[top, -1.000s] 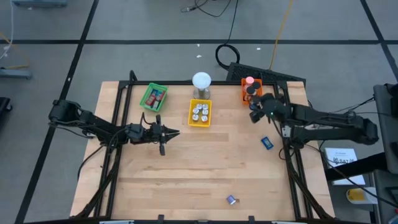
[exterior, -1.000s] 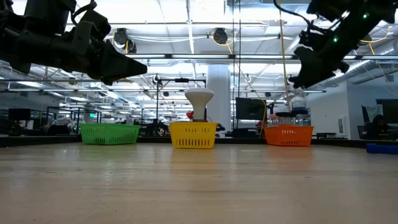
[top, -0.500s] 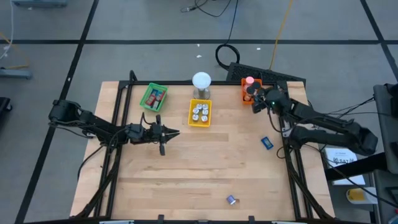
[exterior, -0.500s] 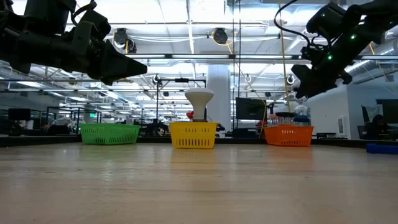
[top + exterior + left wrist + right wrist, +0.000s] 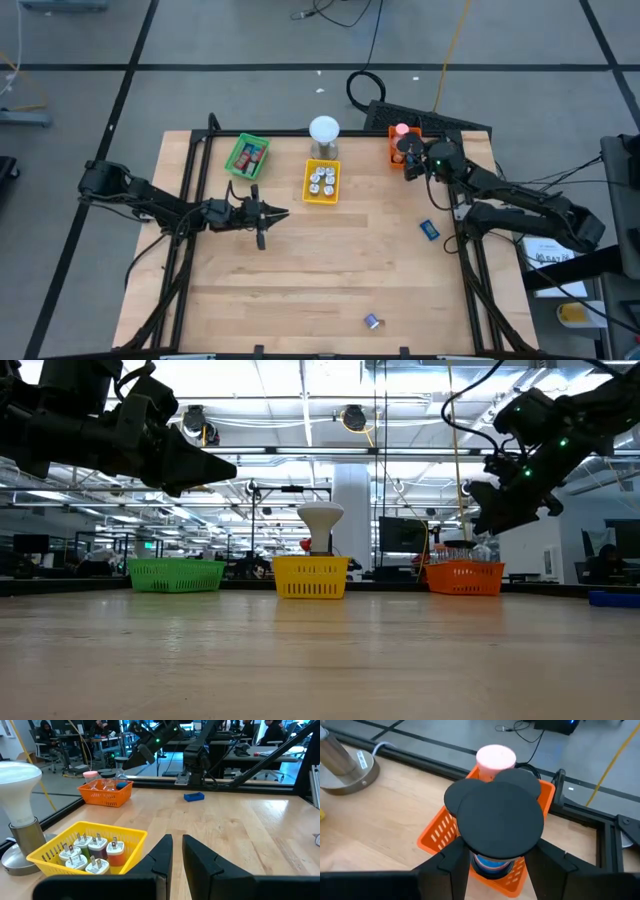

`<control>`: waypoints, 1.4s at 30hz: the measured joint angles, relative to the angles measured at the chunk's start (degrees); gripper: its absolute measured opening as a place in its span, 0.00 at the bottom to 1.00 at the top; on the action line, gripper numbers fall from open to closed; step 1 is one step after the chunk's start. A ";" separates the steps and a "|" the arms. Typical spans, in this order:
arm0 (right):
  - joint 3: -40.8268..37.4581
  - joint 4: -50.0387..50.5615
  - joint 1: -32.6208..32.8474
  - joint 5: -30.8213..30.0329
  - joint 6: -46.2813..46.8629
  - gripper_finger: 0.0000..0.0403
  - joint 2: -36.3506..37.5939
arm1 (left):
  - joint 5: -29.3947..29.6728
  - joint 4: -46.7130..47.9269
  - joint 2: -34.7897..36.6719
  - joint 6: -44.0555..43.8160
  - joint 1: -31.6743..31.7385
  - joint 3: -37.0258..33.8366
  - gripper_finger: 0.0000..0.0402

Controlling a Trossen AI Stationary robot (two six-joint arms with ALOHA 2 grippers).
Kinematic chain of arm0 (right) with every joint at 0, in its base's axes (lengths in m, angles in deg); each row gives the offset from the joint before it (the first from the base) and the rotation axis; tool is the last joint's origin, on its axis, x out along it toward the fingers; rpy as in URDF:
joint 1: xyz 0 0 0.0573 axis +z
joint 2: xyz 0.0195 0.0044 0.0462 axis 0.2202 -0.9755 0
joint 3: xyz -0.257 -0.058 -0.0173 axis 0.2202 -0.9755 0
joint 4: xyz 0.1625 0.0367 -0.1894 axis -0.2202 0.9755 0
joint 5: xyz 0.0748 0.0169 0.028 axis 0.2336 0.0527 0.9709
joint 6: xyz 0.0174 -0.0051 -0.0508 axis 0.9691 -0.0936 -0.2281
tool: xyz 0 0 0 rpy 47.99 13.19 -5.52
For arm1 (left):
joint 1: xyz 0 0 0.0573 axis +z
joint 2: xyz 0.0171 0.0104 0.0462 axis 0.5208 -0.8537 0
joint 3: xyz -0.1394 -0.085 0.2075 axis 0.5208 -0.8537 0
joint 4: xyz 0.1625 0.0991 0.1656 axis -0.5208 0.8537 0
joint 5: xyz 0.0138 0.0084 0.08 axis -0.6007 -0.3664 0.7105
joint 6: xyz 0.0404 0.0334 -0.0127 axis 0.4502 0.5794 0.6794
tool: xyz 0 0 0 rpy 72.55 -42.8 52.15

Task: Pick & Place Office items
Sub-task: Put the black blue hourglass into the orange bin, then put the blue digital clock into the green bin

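My right gripper (image 5: 501, 870) is over the orange tray (image 5: 395, 147) at the table's far right, shut on a round item with a black top (image 5: 500, 820) and a blue and white body. In the tray stand two other black round pieces (image 5: 462, 795) and a pink-topped piece (image 5: 495, 756). A blue piece (image 5: 429, 230) lies on the table on the right, and a small bluish piece (image 5: 371, 321) lies near the front edge. My left gripper (image 5: 283, 213) hovers left of centre, shut and holding nothing, pointing level toward the right. My right gripper pinches the round item by the sides of its body (image 5: 487, 862), just under the black top, one finger (image 5: 451, 865) on each side. The fingers slant down from the table's right. The item sits upright, clear of the table, above the orange tray.
A yellow tray (image 5: 321, 182) of white plug-like pieces and a green tray (image 5: 248, 155) with red and green pieces stand along the far edge. A white-domed metal cylinder (image 5: 324, 135) stands behind the yellow tray. The wooden middle of the table (image 5: 330, 260) lies bare.
My right gripper has carried the black-topped item toward the table's far edge and down, coming over the orange tray, and has turned a little on the way. The item stays between its fingers.
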 joint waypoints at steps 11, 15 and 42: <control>-0.23 -1.78 0.00 0.00 -0.45 0.43 -5.28 | 0.00 0.05 0.00 0.01 0.00 0.01 0.12; -0.23 -2.25 0.00 -0.05 -0.43 0.46 -6.40 | 0.00 0.09 0.00 0.01 0.00 0.02 0.12; 2.89 4.61 1.46 -0.38 -4.00 0.50 7.18 | -0.86 -2.80 0.00 0.36 0.00 0.09 0.12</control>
